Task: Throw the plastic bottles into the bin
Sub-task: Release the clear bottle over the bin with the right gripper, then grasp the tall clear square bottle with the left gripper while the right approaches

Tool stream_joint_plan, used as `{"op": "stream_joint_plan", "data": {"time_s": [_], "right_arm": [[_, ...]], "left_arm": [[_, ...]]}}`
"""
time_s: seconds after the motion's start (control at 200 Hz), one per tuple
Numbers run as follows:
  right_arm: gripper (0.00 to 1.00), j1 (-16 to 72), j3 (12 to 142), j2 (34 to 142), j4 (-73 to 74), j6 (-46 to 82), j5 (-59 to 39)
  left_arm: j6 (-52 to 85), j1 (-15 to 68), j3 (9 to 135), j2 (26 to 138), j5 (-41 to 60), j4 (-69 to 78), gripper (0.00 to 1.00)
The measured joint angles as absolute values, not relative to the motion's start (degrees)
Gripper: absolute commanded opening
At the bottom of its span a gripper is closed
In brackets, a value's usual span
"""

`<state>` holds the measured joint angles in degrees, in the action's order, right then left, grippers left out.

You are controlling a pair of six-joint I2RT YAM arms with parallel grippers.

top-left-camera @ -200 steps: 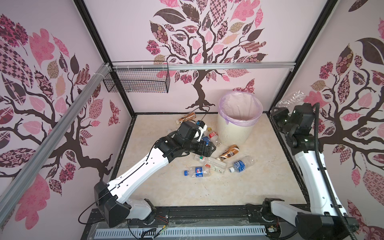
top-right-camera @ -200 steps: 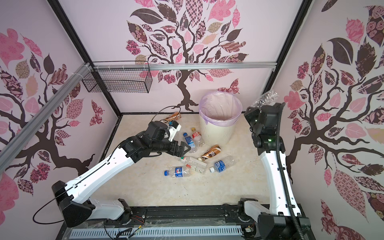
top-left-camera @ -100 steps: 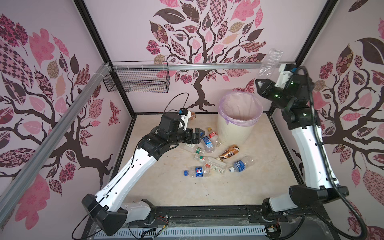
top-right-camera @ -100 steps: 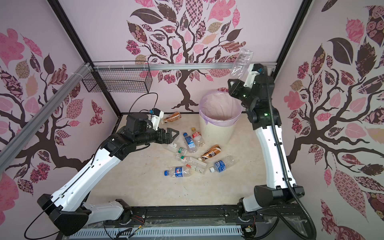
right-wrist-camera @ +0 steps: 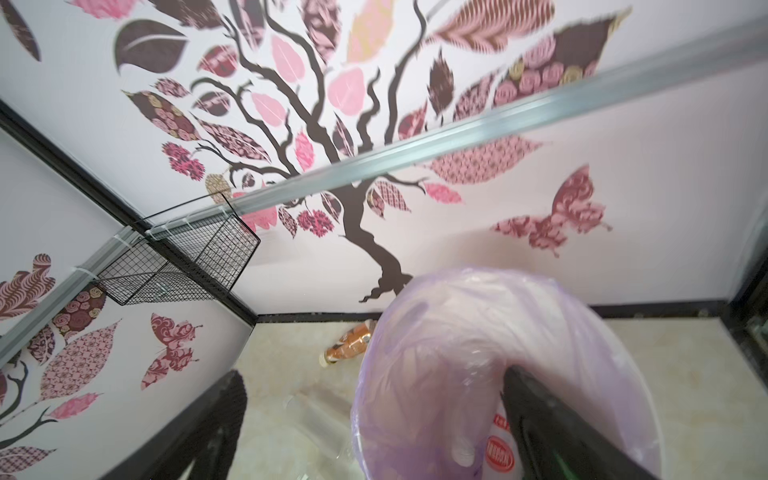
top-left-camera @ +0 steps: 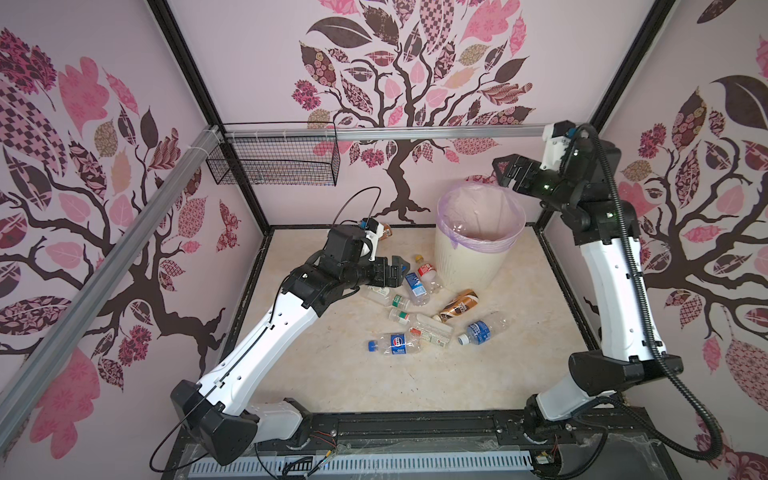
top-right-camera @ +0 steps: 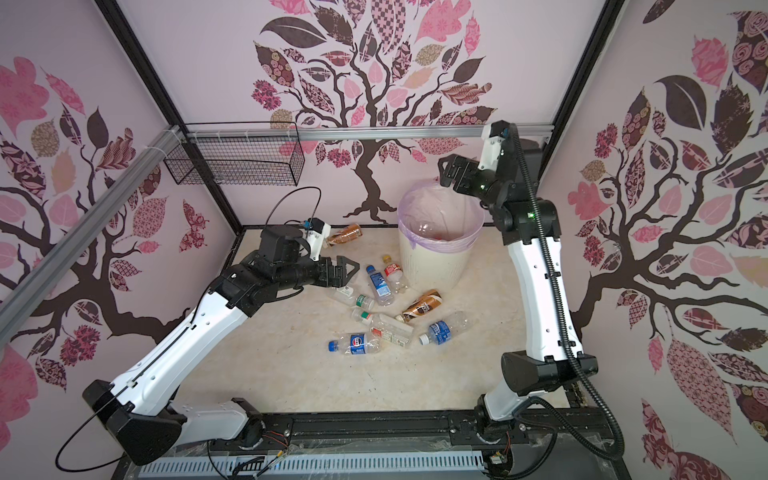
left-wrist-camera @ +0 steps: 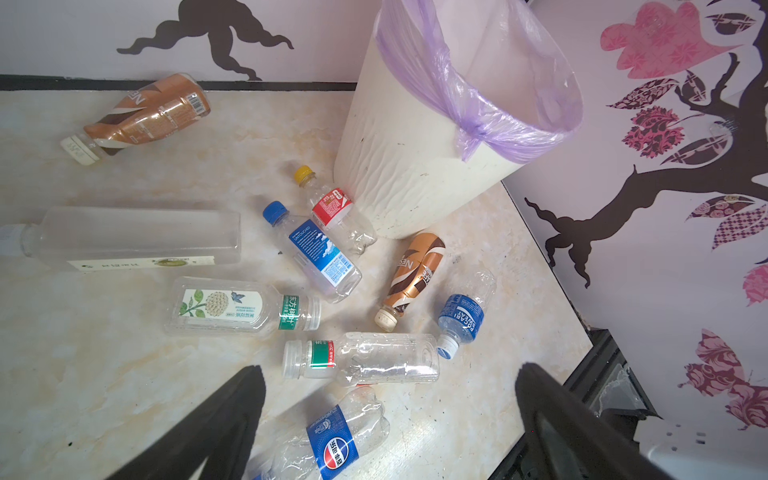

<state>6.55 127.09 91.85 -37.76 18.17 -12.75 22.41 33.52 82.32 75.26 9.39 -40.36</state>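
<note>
In both top views: the bin upright at the far side of the worktop, right of centre, lilac liner folded over its rim; inside it, in a top view, a clear bottle; right pincer high above the bin's far right rim, spread wide and empty; left pincer also spread wide, gripping nothing, raised over the left edge of the scattered plastic bottles; just right of it a blue-capped bottle and a red-labelled, yellow-capped bottle side by side, the latter just beside the bin's base; nearer, a brown Nescafé bottle, a Pocari Sweat bottle and a Pepsi bottle, all lying flat; a second brown bottle alone by the far wall, left of the bin; black wire basket hung on the rail at far left.

From the left wrist: both black fingers far apart, only worktop and bottles below them; Pepsi bottle closest beneath; beyond it a clear bottle with a green-and-red band, a flower-labelled bottle and a large frosted bottle, all on their sides; bin past the cluster, against the wall.

From the right wrist: fingers wide apart, no load; liner mouth directly below; a red-and-white label inside, too blurred to read; second brown bottle on the worktop beyond the bin; wire basket farther off on the rail.
</note>
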Motion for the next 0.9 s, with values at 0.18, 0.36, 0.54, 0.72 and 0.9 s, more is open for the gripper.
{"op": "stream_joint_plan", "data": {"time_s": [0.18, 0.36, 0.54, 0.72, 0.9], "right_arm": [[1.00, 6.8, 129.8, 92.1, -40.4, 18.1, -13.2], [1.00, 15.3, 128.9, 92.2, -43.0, 12.8, -8.0], [1.00, 35.2, 120.3, 92.0, -40.4, 0.4, 3.8], [1.00, 45.0, 108.3, 92.3, -36.9, -8.8, 12.8], [1.00, 44.5, 103.9, 92.2, -30.2, -13.2, 19.2]], "left_arm": [[22.8, 30.2, 82.3, 76.2, 8.6, -43.5, 0.98], [25.5, 22.1, 82.3, 79.7, 8.4, -47.3, 0.98], [32.0, 11.0, 80.3, 83.0, 11.9, -48.0, 0.98], [39.4, 7.7, 79.8, 86.7, 11.8, -48.1, 0.98], [49.4, 7.9, 85.2, 95.0, 8.5, -51.0, 0.98]]}}
